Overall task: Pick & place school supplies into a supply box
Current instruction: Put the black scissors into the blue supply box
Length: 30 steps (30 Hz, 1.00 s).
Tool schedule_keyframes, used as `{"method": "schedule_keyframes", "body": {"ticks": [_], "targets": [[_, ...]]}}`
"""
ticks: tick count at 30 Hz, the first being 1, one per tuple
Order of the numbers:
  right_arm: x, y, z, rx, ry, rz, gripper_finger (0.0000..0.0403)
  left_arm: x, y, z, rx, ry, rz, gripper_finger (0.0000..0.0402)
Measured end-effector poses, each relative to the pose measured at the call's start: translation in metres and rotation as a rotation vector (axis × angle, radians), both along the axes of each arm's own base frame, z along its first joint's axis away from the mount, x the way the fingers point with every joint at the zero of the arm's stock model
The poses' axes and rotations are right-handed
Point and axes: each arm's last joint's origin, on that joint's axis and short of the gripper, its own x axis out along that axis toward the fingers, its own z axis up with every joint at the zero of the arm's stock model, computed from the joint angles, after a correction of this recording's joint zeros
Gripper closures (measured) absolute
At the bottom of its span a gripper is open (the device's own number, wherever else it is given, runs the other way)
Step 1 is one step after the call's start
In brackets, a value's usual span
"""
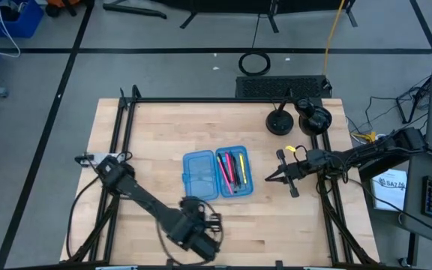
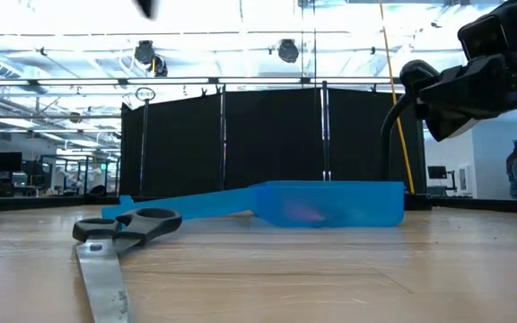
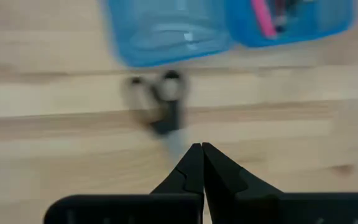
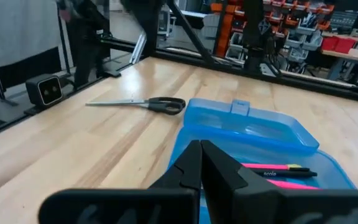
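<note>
The supply box [image 1: 217, 174], translucent blue, lies open mid-table. Its right half [image 4: 272, 177] holds pink, yellow and dark pens [image 1: 232, 171]; its left half [image 3: 166, 28] holds nothing. Black-handled scissors [image 2: 119, 242] lie flat on the table just in front of the left half, blades toward the near edge. My left gripper [image 3: 202, 149] hangs shut well above the scissors' blades [image 3: 176, 140], pointing down and touching nothing; in the high view it is near the front edge [image 1: 199, 229]. My right gripper [image 1: 270, 178] is shut, level, just right of the box.
Two black round objects [image 1: 280, 121] [image 1: 313, 116] stand at the far right of the table. Black frame rails [image 1: 118, 142] run along the left and right sides. A small camera block [image 4: 47, 90] sits at the near edge. Bare wood lies left of the box.
</note>
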Motion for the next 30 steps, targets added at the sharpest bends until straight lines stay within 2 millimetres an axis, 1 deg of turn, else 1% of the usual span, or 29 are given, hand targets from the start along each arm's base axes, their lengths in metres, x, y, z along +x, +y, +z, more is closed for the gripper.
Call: {"method": "schedule_keyframes", "body": {"ticks": [3,6,8,10,13,16,18,23,26,30], "targets": [[0.000,0.000,-0.001,0.007,0.008,-0.001,0.0402,0.022,0.004,-0.020,-0.031,-0.040,0.039,0.0396],[0.000,0.000,-0.001,0.007,0.015,0.000,0.0402,0.031,0.013,-0.038,0.041,-0.032,0.101,0.0399],[0.000,0.000,-0.001,0.028,0.020,-0.001,0.0402,0.034,0.016,-0.050,0.086,-0.038,0.155,0.0397],[0.000,0.001,-0.001,0.045,0.023,0.019,0.0402,0.034,0.020,-0.057,0.084,-0.009,0.178,0.0399],[-0.001,0.002,-0.001,0.064,0.031,0.071,0.0402,0.032,0.023,-0.064,0.022,0.062,0.223,0.0397],[-0.001,0.003,-0.001,0.070,0.031,0.107,0.0402,0.028,0.022,-0.074,-0.010,0.105,0.262,0.0385],[-0.001,0.004,-0.001,0.077,0.034,0.121,0.0402,0.028,0.021,-0.077,-0.008,0.111,0.255,0.0378],[-0.001,0.004,-0.001,0.095,0.039,0.120,0.0402,0.025,0.026,-0.076,0.031,0.153,0.239,0.0355],[-0.001,0.004,-0.001,0.095,0.040,0.119,0.0402,0.020,0.026,-0.076,0.063,0.172,0.252,0.0332],[-0.001,0.004,-0.001,0.095,0.041,0.119,0.0402,0.018,0.027,-0.075,0.059,0.210,0.267,0.0289]]}}
